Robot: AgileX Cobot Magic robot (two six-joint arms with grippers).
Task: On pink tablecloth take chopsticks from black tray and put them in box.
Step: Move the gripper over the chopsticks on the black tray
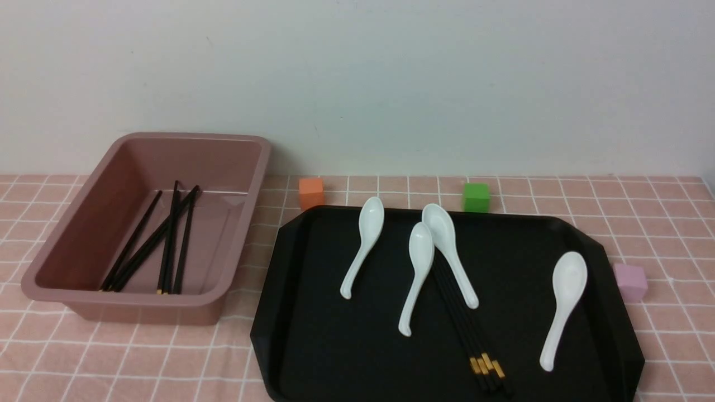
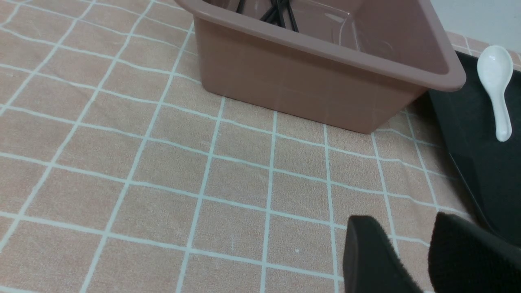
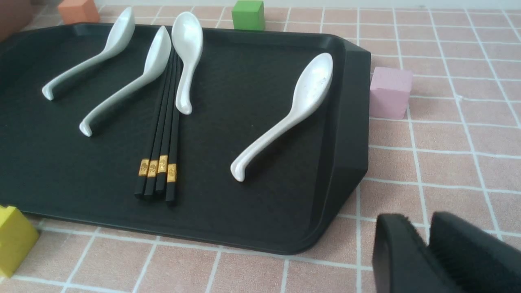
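Observation:
Several black chopsticks [image 1: 463, 318] [image 3: 163, 134] with gold bands lie side by side on the black tray [image 1: 335, 346] [image 3: 252, 203], partly under two white spoons. More chopsticks [image 1: 162, 240] [image 2: 276, 10] lie inside the dusty-pink box [image 1: 139, 310] [image 2: 293, 77] left of the tray. Both stand on the pink tablecloth [image 1: 139, 357]. My left gripper [image 2: 407, 228] hovers open and empty over cloth in front of the box. My right gripper [image 3: 425, 228] hangs over cloth off the tray's near right corner, with only a narrow gap and nothing in it. Neither gripper shows in the front view.
Several white soup spoons [image 1: 363, 245] [image 1: 564, 307] lie on the tray. An orange cube [image 1: 311, 193] and a green cube [image 1: 476, 196] sit behind it, a lilac cube [image 1: 630, 281] at its right, a yellow cube [image 3: 12, 236] at its near edge. A wall closes the back.

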